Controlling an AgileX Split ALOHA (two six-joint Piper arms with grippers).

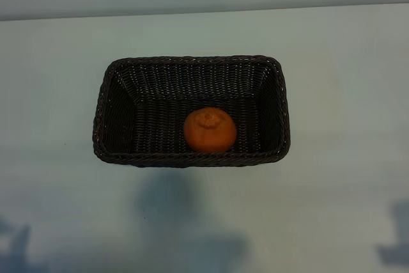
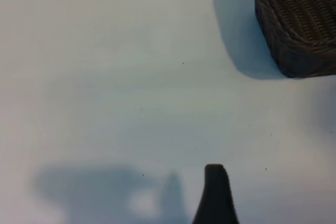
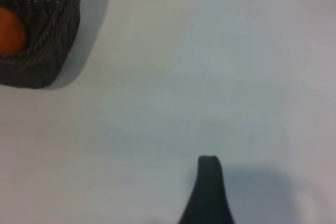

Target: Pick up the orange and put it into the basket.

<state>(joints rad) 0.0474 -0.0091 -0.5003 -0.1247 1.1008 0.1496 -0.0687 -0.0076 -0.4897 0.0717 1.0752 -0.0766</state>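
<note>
In the exterior view the orange (image 1: 210,130) sits inside the wicker basket (image 1: 281,103), stem end up, touching the near wall, on the pale bench (image 1: 345,62); no arm shows, only shadows along the near edge. In the left wrist view the left gripper (image 2: 215,195) hovers over bare bench, its fingers released and empty, well apart from a basket corner (image 2: 296,22). In the right wrist view the right gripper (image 3: 208,190) likewise hangs released with nothing held, the orange (image 3: 10,30) visible through the basket's corner (image 3: 47,51). The task looks done; the main risk is an arm swinging and nudging the basket.
</note>
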